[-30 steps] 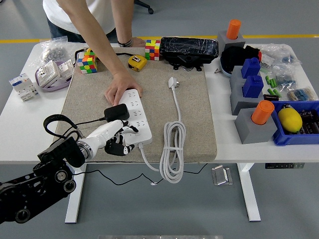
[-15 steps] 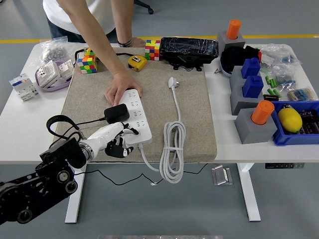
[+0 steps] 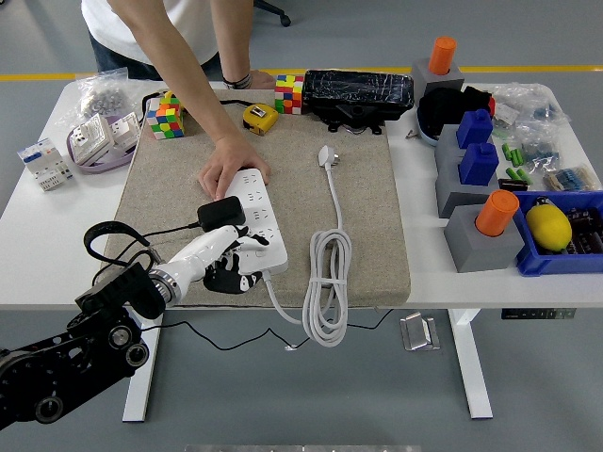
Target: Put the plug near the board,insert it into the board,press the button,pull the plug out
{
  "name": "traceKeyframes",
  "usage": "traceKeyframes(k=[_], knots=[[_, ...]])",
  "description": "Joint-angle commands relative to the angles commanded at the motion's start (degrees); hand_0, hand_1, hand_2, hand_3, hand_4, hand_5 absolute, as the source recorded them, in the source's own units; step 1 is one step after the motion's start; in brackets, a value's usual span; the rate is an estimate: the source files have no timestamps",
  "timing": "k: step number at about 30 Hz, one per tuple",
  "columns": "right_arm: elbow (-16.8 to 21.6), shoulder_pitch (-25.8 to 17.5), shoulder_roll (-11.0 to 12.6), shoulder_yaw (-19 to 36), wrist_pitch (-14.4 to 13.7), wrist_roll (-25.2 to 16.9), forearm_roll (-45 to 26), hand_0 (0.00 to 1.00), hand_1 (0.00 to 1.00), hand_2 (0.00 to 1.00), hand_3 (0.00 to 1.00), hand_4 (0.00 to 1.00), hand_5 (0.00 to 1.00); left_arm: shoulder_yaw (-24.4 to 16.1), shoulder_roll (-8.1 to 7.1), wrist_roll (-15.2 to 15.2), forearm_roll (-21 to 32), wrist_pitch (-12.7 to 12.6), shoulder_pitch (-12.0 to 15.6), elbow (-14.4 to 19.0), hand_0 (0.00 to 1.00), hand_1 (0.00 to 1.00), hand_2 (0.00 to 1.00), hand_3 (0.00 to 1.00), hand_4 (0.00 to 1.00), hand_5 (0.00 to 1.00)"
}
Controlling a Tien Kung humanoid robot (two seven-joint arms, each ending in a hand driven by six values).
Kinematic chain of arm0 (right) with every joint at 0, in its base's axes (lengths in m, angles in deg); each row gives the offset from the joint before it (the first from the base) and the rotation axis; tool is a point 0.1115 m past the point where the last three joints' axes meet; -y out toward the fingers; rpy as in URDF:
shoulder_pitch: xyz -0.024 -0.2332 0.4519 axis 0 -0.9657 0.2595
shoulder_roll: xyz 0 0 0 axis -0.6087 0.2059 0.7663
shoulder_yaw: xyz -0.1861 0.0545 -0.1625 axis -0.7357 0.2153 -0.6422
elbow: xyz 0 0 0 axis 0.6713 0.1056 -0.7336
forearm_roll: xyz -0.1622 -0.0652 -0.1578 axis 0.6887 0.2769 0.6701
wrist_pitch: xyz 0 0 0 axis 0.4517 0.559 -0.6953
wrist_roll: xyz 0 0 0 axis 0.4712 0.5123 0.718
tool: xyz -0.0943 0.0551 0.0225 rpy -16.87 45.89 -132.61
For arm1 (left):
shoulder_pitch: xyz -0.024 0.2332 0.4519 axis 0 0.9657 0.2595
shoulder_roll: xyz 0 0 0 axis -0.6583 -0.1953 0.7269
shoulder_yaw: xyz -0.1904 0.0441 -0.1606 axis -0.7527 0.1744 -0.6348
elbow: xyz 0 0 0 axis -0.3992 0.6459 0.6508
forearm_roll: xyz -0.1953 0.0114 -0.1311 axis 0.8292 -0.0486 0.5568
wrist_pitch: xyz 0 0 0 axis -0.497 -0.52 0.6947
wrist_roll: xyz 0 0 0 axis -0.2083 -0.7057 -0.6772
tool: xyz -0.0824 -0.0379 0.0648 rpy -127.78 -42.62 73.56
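Plug [image 3: 220, 213] is seated in the board [image 3: 256, 223], just beyond the left hand [image 3: 226, 264] (fingers nearly closed, nothing held).

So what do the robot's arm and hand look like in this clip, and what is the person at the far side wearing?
Only the robot's left arm shows: black, chunky, with round joint housings and a black cable looped above the wrist. A silver cuff joins it to the left hand, which has a white shell and black fingers. The person's arm is bare below a white short sleeve; a dark band sits on the other wrist.
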Motion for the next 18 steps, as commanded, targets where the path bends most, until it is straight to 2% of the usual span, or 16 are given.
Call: traceKeyframes(k=[1,2,7,8,9,11,13,14,18], knots=[[0.0,0.0,0.0,0.0,0.0,0.0,0.0,0.611,0.677,0.644,0.562,0.971,0.582,0.0,0.07,1.5,0.5,-1.6,0.0,-0.3,0.081,0.044,0.142,0.668,0.685,0.071],[0.0,0.0,0.0,-0.1,0.0,0.0,0.0,0.611,0.677,0.644,0.562,0.971,0.582,0.0,0.15,2.9,1.7,-3.1,-0.1,-0.7,0.139,0.064,0.185,0.596,0.774,0.220],[0.0,0.1,-0.1,-0.1,0.0,0.0,-0.1,0.611,0.677,0.644,0.562,0.971,0.582,-0.1,0.76,8.7,5.5,-9.4,-1.3,-3.2,0.139,0.064,0.185,0.596,0.774,0.220],[0.0,0.1,-0.1,-0.1,0.0,0.0,-0.1,0.611,0.677,0.645,0.563,0.970,0.581,-0.2,0.92,9.6,5.5,-10.4,-1.6,-3.8,0.236,0.198,0.320,0.543,0.794,0.242],[0.0,0.1,-0.1,-0.1,0.0,0.0,-0.1,0.611,0.677,0.645,0.563,0.970,0.581,-0.2,1.10,10.2,5.2,-11.1,-2.0,-4.5,0.236,0.198,0.320,0.543,0.794,0.242],[-0.1,0.1,0.0,-0.1,0.0,0.0,-0.2,0.611,0.677,0.645,0.563,0.970,0.581,-0.2,1.51,10.7,3.7,-11.6,-2.8,-5.9,0.236,0.198,0.320,0.543,0.794,0.242],[0.0,0.1,0.0,-0.1,0.0,0.0,-0.2,0.611,0.677,0.645,0.563,0.970,0.581,-0.1,1.96,10.3,1.5,-11.0,-3.7,-7.7,0.236,0.198,0.320,0.543,0.794,0.242],[0.0,0.1,0.0,-0.2,0.0,0.0,-0.2,0.611,0.678,0.644,0.562,0.970,0.581,0.1,2.27,9.4,-0.2,-10.0,-4.3,-8.9,0.626,0.660,0.570,0.617,0.909,0.327],[0.0,0.2,0.0,-0.3,0.1,0.0,-0.3,0.611,0.678,0.644,0.562,0.970,0.581,0.9,2.96,6.9,-4.4,-7.4,-5.6,-11.9,0.626,0.660,0.570,0.617,0.909,0.327]])
